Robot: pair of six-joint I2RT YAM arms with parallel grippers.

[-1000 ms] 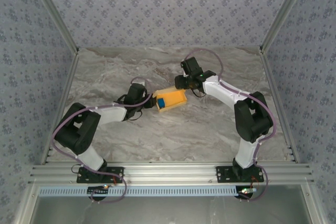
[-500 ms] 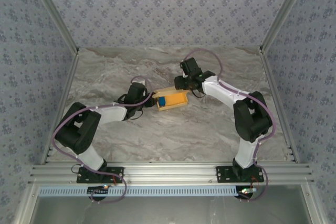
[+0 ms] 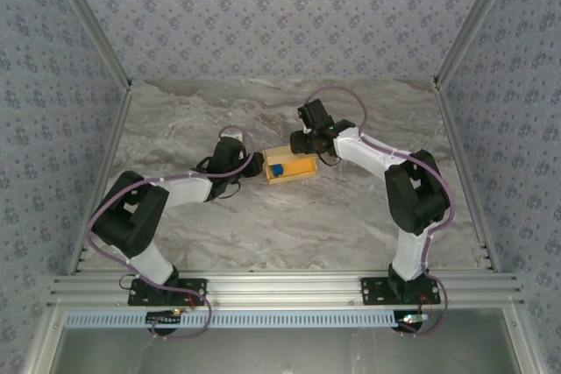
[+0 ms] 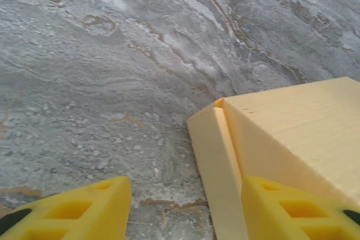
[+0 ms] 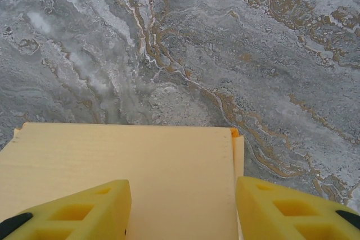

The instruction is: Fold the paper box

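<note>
The left pincer [image 4: 185,217] stood released, its two yellow fingertips [image 4: 73,212] spread wide at the bottom of the left wrist view. A corner of the paper box [image 4: 292,133] reached in between them, close against the right-hand fingertip, while bare marbled tabletop [image 4: 101,82] showed between the box's wall and the other fingertip. The right pincer [image 5: 183,212] was likewise released: in the right wrist view its fingertips stood apart above a flat, pale yellow panel of the box, one over the panel and the other at the panel's edge, where a thin folded strip ran alongside. Whether either touched the card could not be told. The wrist views gave the card's seams and edges up close, whereas the top external view gave the box whole. It lay open-topped near the middle of the tabletop, its long side running left to right, with a small blue block [image 3: 276,169] inside at its left end. From above, the left pincer sat just beside the box's left end and the right pincer at its far long side, the two arms bent inwards from either side
</note>
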